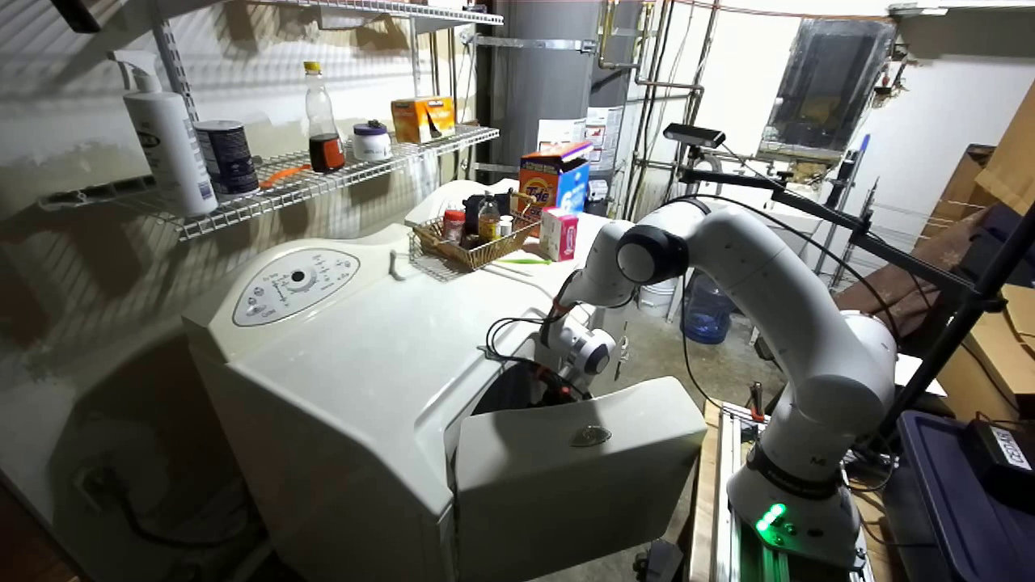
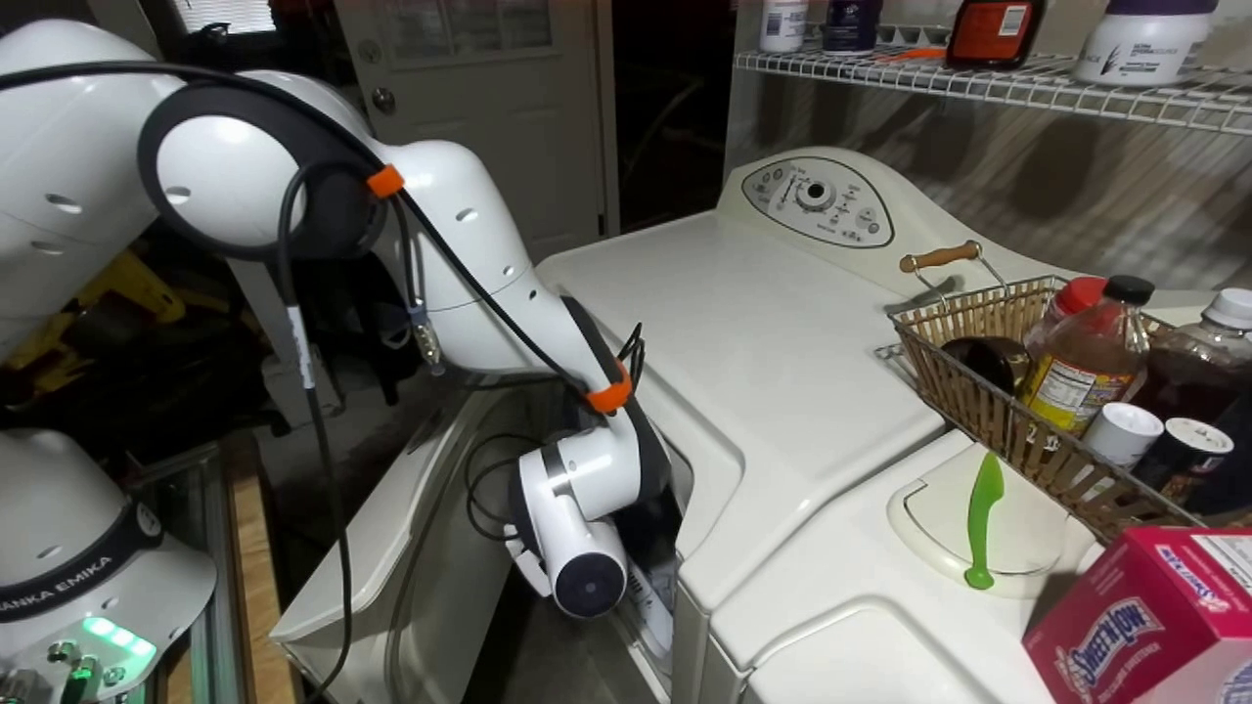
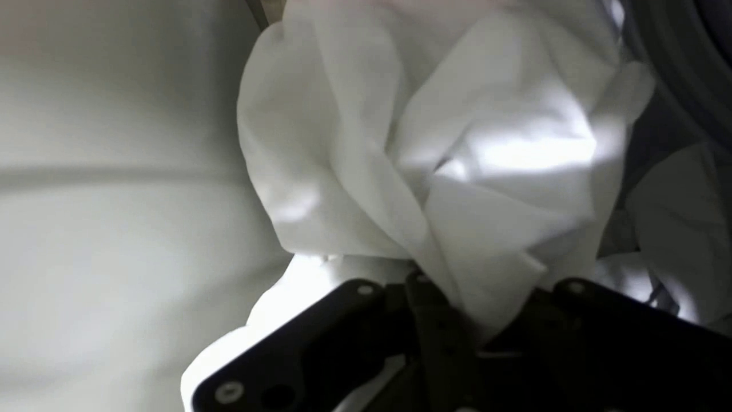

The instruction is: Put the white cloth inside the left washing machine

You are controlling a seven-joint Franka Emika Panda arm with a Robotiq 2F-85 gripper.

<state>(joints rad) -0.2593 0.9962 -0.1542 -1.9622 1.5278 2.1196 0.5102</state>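
The white cloth (image 3: 366, 149) is bunching in soft, rumpled folds between the washing machine (image 1: 380, 323) and its boxy, open door (image 1: 582, 485), with the dark, hard-edged fingers (image 3: 432, 326) pinching a gathered tip and leaving hardly any gap. In the wrist view, a smooth, pale panel (image 3: 114, 257) is standing close along one side of the folds and a dark, ridged, curved rim (image 3: 672, 68) is bending past the other, leaving only narrow room for moving sideways.

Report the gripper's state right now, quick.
Gripper: closed, holding the cloth.
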